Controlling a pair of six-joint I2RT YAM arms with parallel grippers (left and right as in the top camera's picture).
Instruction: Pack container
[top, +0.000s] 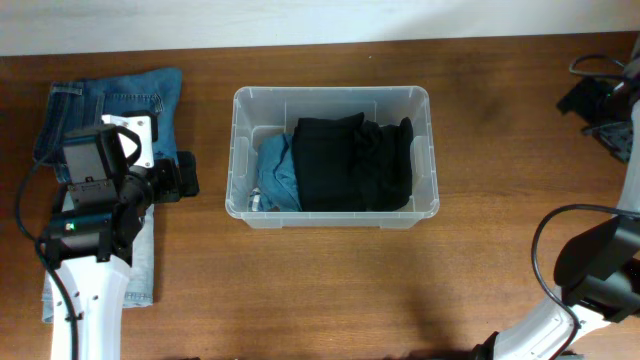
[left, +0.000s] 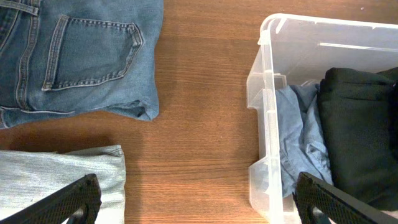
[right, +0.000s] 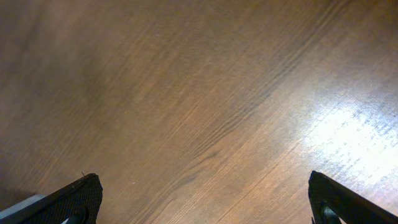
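Black left gripper (left: 199, 196) spread wide, beside clear container (left: 266, 93).

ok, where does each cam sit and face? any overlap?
Overhead: above the table, facing straight down; shows bin, jeans, left arm, right arm.
Left wrist: on the left arm, facing down at jeans and bin; open left gripper tips at bottom corners.
Right wrist: facing down at table wood; open right gripper tips at bottom corners.
Shared: overhead and left wrist both see bin and jeans.
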